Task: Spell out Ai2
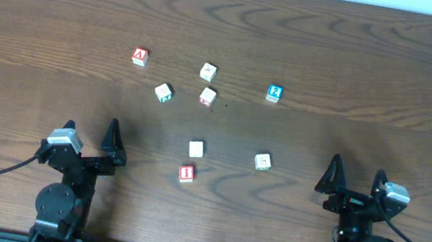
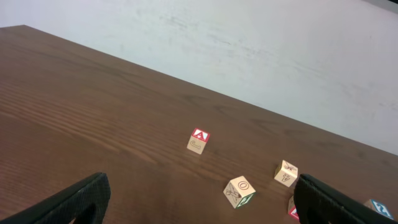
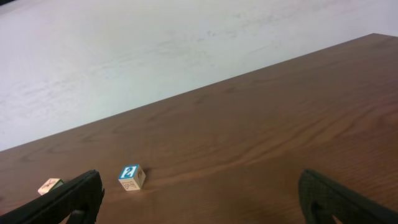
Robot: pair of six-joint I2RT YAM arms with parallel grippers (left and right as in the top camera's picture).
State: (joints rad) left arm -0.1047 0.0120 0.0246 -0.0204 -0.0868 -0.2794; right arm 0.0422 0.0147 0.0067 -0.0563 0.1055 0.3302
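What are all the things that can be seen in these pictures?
A cube: one, red letter, far left.
2 cube: one, blue figure, far right.
I cube: one, red letter, nearest the robot, centre.
green-marked cube: one, pale, centre-left.
red-sided cube: one, pale top, centre.
pale cubes: three, faint marks, one far centre, two nearer.
table: one, dark brown wood.
wall: one, white, behind the table.
left gripper: one, black, near left, jaws open.
right gripper: one, black, near right, jaws open.

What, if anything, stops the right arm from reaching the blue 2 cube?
Probably nothing, so likely yes: the right gripper is open, only bare table lies between it and the blue 2 cube, and the pale cube sits aside.
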